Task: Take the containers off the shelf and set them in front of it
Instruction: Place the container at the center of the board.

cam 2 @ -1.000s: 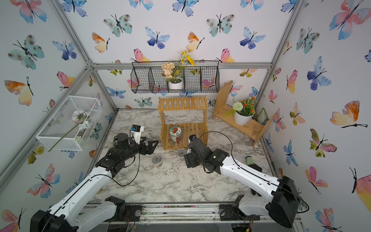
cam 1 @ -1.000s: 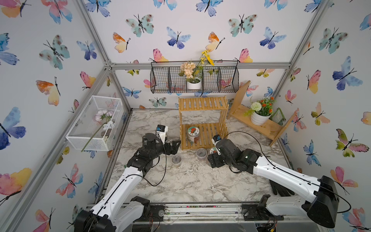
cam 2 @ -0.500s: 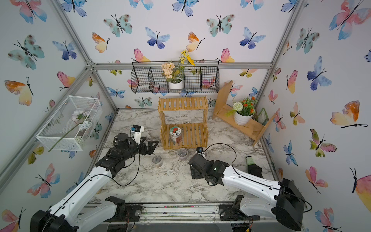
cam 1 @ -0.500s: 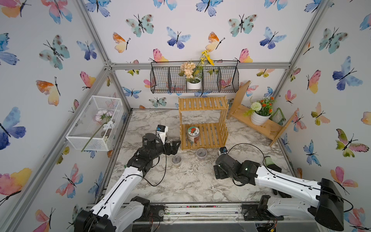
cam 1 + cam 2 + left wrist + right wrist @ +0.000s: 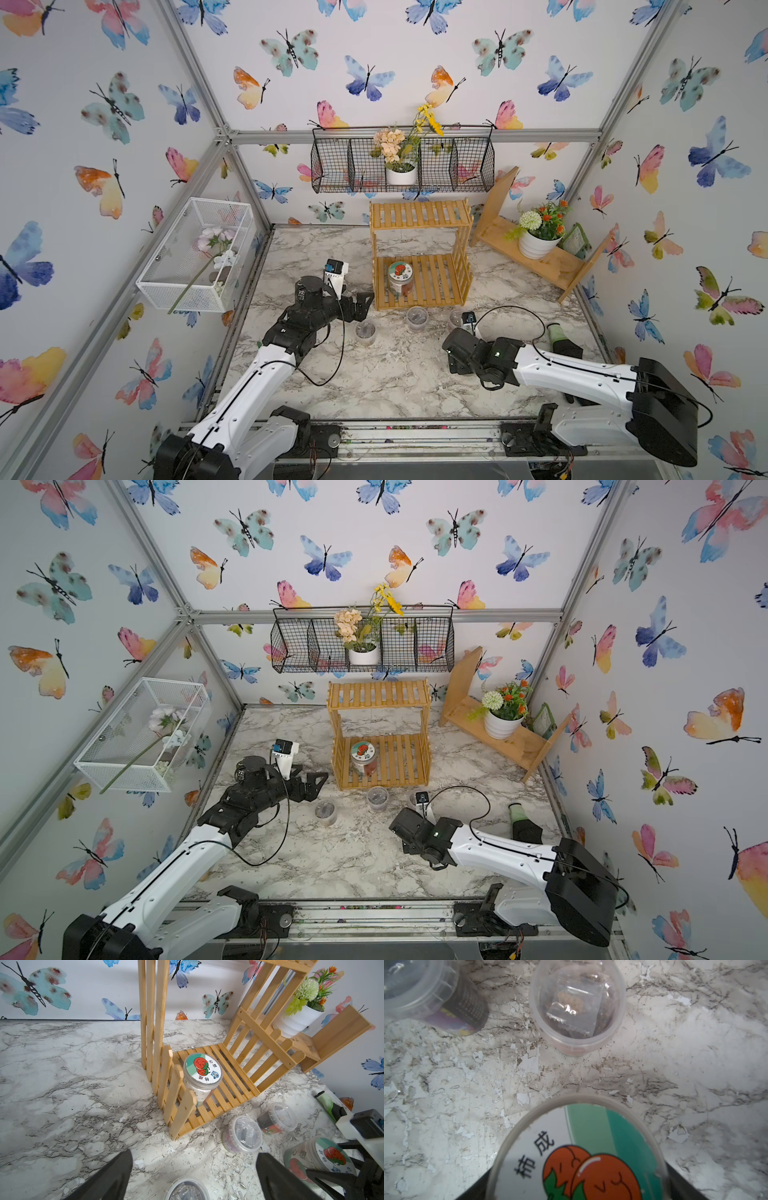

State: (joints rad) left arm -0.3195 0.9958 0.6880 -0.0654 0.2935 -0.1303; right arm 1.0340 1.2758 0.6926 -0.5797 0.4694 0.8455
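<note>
The bamboo shelf [image 5: 419, 214] [image 5: 378, 694] stands at the back of the table. One teal-white-lidded jar [image 5: 400, 276] [image 5: 202, 1073] sits on its lower tier. Three small clear cups [image 5: 365, 332] [image 5: 417, 318] [image 5: 456, 318] stand on the marble in front of it. My left gripper [image 5: 365, 301] [image 5: 194, 1167] hangs open beside the shelf's left front corner, above the leftmost cup [image 5: 187, 1189]. A second jar [image 5: 577, 1157] [image 5: 320, 1157] is between the fingers of my right gripper [image 5: 577, 1167], which is shut on it, in front of the cups. In both top views the wrist hides this jar.
A black wire basket [image 5: 401, 166] with a white pot hangs on the back wall. A plain wooden shelf [image 5: 552, 266] with a flower pot leans at the back right. A white mesh box [image 5: 195, 253] juts from the left wall. A green-black object [image 5: 559, 336] lies right.
My right arm has drawn back from the shelf's front toward the near side of the table, the jar still in its jaws. The left arm has stayed put.
</note>
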